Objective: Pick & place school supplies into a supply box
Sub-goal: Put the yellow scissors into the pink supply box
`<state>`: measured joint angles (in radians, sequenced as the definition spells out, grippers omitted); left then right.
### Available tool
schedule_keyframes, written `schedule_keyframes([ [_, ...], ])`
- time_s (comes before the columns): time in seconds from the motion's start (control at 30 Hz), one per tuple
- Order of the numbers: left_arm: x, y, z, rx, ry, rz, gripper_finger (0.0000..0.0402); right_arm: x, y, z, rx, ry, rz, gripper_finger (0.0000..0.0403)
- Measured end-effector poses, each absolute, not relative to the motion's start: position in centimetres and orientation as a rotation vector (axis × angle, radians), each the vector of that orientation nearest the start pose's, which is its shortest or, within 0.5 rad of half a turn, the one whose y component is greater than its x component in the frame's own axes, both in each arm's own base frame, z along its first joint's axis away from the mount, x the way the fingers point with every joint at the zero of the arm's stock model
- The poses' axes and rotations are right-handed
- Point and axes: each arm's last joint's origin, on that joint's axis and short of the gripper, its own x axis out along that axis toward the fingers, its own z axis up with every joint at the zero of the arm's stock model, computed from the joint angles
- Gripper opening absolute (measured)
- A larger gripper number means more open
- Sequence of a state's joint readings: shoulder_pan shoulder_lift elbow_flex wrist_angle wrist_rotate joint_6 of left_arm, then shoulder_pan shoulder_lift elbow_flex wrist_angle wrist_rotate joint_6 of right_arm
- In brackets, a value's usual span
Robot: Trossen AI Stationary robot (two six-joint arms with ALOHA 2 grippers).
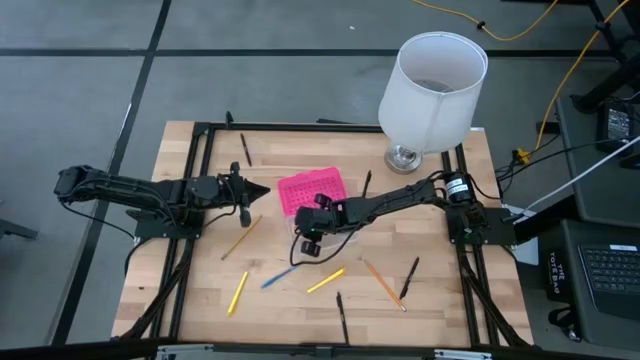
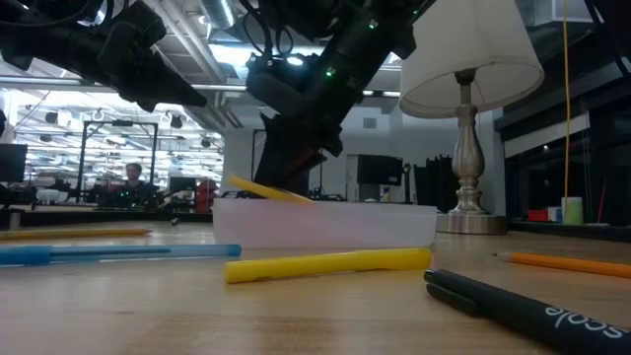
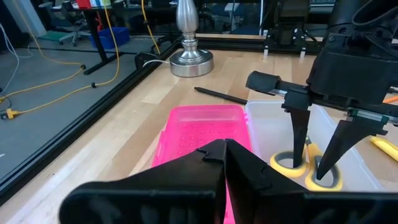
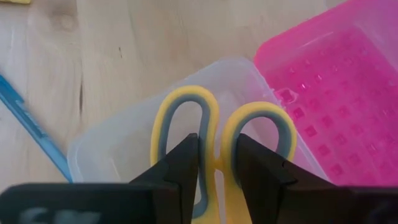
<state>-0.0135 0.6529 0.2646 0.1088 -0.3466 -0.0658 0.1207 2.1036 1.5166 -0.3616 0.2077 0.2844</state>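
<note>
The supply box lies open mid-table: its pink lid [image 1: 310, 190] sits flat beside the clear base [image 3: 267, 130]. The yellow-handled scissors [image 4: 214, 118] lie in the base, tilted, with one end raised above the box's rim [image 2: 266, 189]. My right gripper [image 4: 216, 149] comes slanting down over the base. It is open, with one fingertip in each handle loop. My left gripper [image 1: 262, 190] hangs shut just left of the lid, holding nothing. Several pens and pencils lie on the table nearer the front edge. My right gripper's two fingers [image 3: 301, 140] reach from above into the scissors' two finger loops [image 3: 289, 165]. The handles' inner bars [image 4: 217, 134] stand between them. I cannot tell whether the fingers touch those bars.
A tan pencil [image 1: 241, 237], a blue pen [image 1: 278, 277], yellow pens [image 1: 237, 292] [image 1: 325, 281], an orange pencil [image 1: 383, 283] and black pens [image 1: 409, 277] [image 1: 342, 315] are scattered in front of the box. Another black pen [image 1: 245, 148] lies at the far left. A white-shaded lamp [image 1: 430, 85] stands at the far right.
</note>
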Motion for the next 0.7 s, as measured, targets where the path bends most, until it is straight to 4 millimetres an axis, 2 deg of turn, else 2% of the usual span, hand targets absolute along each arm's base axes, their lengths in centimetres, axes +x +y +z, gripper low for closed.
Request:
schedule_keyframes([
  [0.7,15.12,0.78,20.04,-0.014,0.265,0.34,0.0004,44.3,4.53,16.6,0.109,0.938,-0.223,0.0112],
])
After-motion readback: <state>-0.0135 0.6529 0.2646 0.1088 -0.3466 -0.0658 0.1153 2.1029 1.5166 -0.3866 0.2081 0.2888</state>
